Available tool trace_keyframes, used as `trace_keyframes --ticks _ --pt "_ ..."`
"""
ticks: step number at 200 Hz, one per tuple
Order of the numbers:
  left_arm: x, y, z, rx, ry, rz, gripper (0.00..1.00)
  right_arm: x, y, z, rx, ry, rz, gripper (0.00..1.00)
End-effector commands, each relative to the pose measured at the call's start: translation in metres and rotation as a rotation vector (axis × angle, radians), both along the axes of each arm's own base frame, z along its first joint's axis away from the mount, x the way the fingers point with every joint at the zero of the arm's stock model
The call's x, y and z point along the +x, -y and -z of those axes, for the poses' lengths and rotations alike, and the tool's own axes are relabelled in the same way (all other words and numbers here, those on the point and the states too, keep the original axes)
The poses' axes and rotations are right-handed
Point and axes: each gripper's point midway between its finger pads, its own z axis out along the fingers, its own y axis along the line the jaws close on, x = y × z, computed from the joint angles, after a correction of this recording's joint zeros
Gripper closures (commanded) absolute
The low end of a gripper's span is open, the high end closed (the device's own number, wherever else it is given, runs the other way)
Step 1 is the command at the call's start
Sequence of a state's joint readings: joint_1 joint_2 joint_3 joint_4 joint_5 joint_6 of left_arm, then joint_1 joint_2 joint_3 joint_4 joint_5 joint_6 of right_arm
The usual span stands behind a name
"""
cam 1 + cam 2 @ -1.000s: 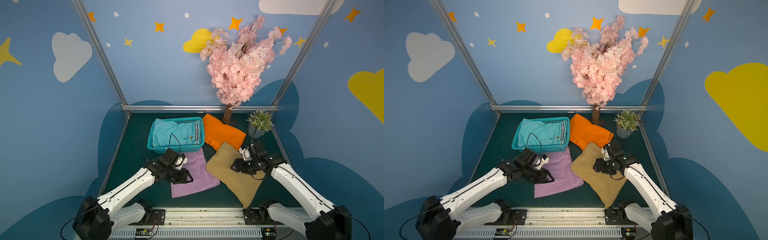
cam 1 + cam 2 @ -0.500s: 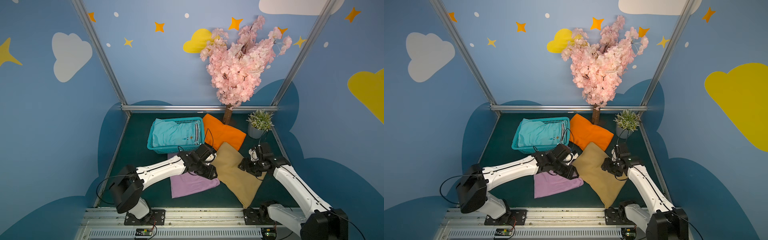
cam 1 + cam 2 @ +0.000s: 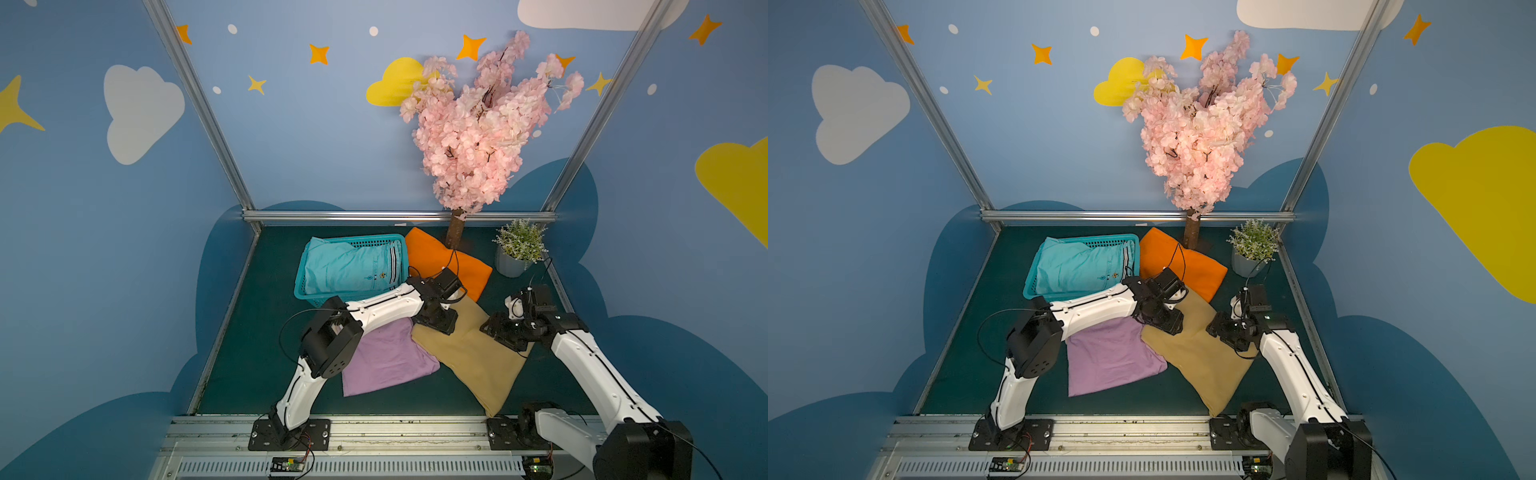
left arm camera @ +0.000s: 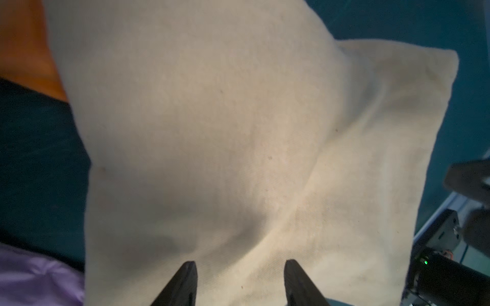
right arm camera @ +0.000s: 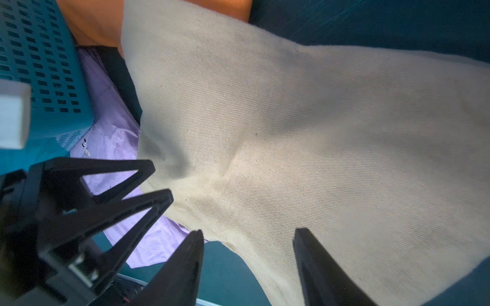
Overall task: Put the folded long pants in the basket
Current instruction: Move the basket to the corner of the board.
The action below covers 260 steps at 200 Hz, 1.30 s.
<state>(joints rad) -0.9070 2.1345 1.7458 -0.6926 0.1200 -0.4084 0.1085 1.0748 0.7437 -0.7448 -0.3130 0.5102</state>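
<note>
The teal basket (image 3: 309,293) at the back left holds teal folded pants (image 3: 349,266). Orange pants (image 3: 436,257) lie to its right, lilac pants (image 3: 386,357) in front of it. Tan pants (image 3: 473,357) lie diagonally in the middle, overlapping the lilac pair. My left gripper (image 3: 436,324) hovers over the tan pants' left edge, its jaws open above the cloth in the left wrist view (image 4: 240,265). My right gripper (image 3: 498,330) is at the tan pants' right edge, open over the hem (image 5: 248,233). Neither one holds cloth.
A pink blossom tree (image 3: 478,124) stands at the back with its trunk behind the orange pants. A small potted plant (image 3: 517,249) sits at the back right, close behind my right arm. A metal rail (image 3: 374,428) runs along the front edge.
My left arm has swung right, from the lilac pants to the tan pants' left edge, and its jaws have widened a little. My right gripper has shifted slightly right and back.
</note>
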Motion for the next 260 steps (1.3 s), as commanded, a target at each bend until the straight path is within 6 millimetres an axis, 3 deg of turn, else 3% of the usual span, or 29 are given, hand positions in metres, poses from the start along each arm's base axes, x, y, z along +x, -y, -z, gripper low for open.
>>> trace_keyframes --ticks 1,28,55,106,131,204,229,260 --pt "0.016 -0.019 0.004 0.066 0.001 -0.022 0.42 -0.004 -0.003 0.004 0.03 -0.024 -0.014 0.4" --pt "0.035 -0.034 0.014 0.07 -0.018 -0.066 0.4 -0.004 -0.005 0.005 0.043 -0.027 -0.031 0.4" --pt "0.048 -0.055 0.009 0.071 -0.012 -0.111 0.4 -0.004 -0.007 0.006 0.054 -0.029 -0.042 0.4" --pt "0.069 -0.129 0.014 0.093 -0.035 -0.28 0.41 -0.003 -0.012 0.009 0.081 -0.045 -0.085 0.4" --pt "0.076 -0.163 0.007 0.062 -0.034 -0.352 0.41 -0.004 -0.014 0.011 0.094 -0.057 -0.095 0.4" --pt "0.1 -0.222 -0.011 0.012 -0.023 -0.475 0.41 -0.004 -0.021 0.01 0.132 -0.056 -0.122 0.4" --pt "0.095 -0.24 -0.018 -0.011 -0.042 -0.51 0.41 0.0 -0.041 -0.004 0.232 -0.014 -0.197 0.41" --pt "0.068 -0.242 -0.042 -0.087 -0.048 -0.538 0.41 0.011 -0.09 -0.022 0.288 0.038 -0.345 0.41"
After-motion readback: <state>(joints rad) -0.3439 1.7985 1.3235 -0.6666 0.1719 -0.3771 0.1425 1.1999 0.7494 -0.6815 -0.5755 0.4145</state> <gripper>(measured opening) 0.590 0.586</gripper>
